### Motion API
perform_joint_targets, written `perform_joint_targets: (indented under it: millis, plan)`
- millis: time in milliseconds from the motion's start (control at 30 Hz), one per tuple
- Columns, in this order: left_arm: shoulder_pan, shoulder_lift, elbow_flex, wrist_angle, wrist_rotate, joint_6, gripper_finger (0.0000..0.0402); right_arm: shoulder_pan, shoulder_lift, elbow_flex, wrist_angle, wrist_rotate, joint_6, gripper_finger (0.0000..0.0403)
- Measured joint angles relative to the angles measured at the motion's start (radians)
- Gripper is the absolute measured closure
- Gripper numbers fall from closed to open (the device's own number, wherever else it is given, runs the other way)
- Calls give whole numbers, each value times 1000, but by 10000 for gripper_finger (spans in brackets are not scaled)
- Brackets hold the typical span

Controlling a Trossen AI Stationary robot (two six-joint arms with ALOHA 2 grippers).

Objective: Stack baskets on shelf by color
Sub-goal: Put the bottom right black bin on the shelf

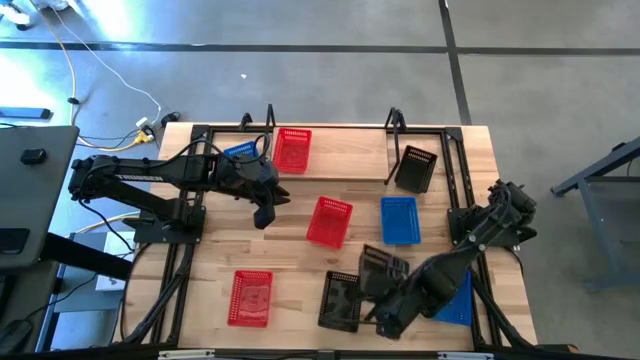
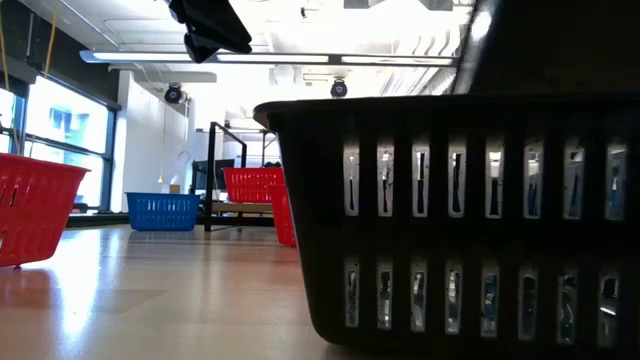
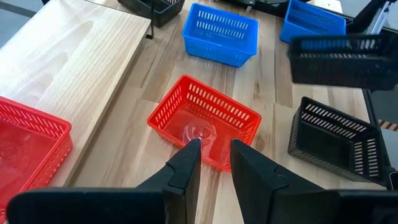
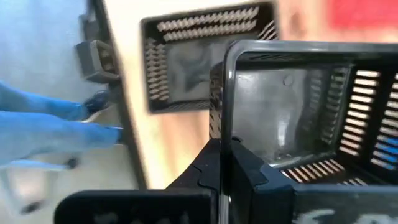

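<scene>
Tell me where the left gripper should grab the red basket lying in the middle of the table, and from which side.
Take the red basket by its rim, probably one long wall, coming straight down from above. It sits upright with its mouth open and nothing inside, so one finger can go inside the wall and one outside. The left gripper hangs part open, well above it and off to one side. The right gripper is busy, shut on a black basket.

Blue basket (image 1: pixel 455 298) by the near edge mostly hidden under the right arm. Another blue one (image 1: pixel 240 151) tucked behind the left arm. Person's blue-clad leg (image 4: pixel 53 134) blurred and cut off in the right wrist view.
</scene>
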Motion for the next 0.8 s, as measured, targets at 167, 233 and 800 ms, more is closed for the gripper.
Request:
perform_joint_targets:
  millis: [167, 233, 800]
  plan:
    - [0, 0, 0, -25, 0, 0, 323, -61, 0, 51, -104, 130, -142, 403]
    - [0, 0, 0, -30, 0, 0, 323, -89, 0, 66, -146, 192, -206, 403]
    - [0, 0, 0, -43, -2, -1, 323, -398, -30, 49, -317, 471, -652, 403]
